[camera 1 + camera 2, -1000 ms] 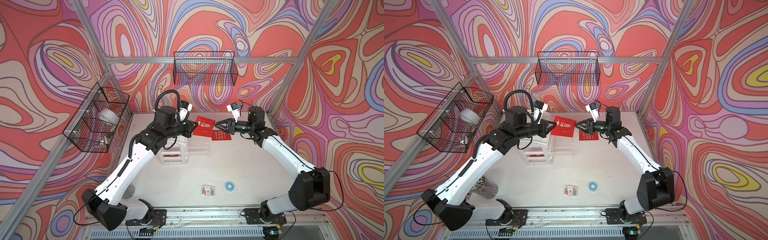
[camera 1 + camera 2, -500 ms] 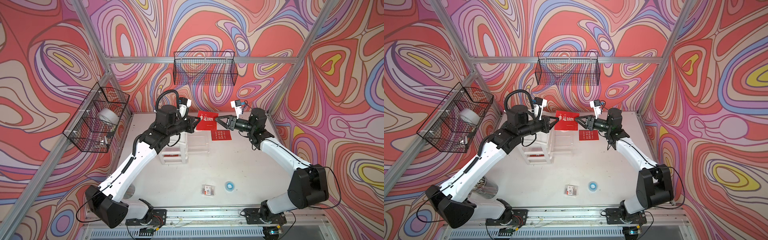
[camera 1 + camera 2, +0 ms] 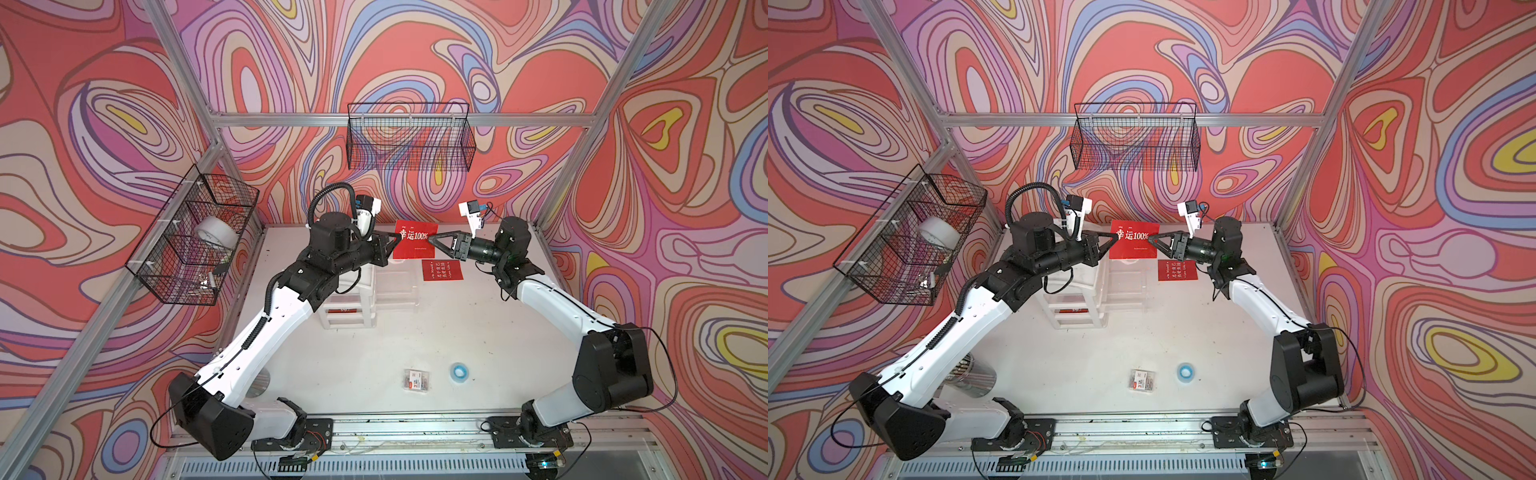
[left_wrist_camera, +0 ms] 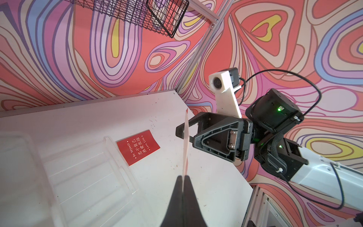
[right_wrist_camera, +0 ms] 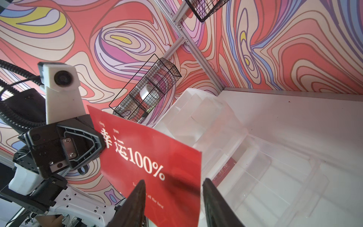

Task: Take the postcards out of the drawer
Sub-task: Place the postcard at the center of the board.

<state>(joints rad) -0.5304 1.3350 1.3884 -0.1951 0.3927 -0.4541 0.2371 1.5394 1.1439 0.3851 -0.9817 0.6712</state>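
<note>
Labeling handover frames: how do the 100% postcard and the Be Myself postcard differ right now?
Support: the 100% postcard is in the air, pinched at one edge by the shut left claw; the Be Myself postcard lies flat on the table.
Contact: the open right claw straddles the 100% postcard's opposite edge; no claw touches the Be Myself postcard.
Shared: both are red with white lettering and outside the clear drawer.

Red postcards [image 3: 417, 245], white lettering; white worktop [image 3: 457, 332]; black wire baskets [image 3: 409, 141]; walls [image 3: 104, 124] swirled red, lilac, cream, yellow, blue.
</note>
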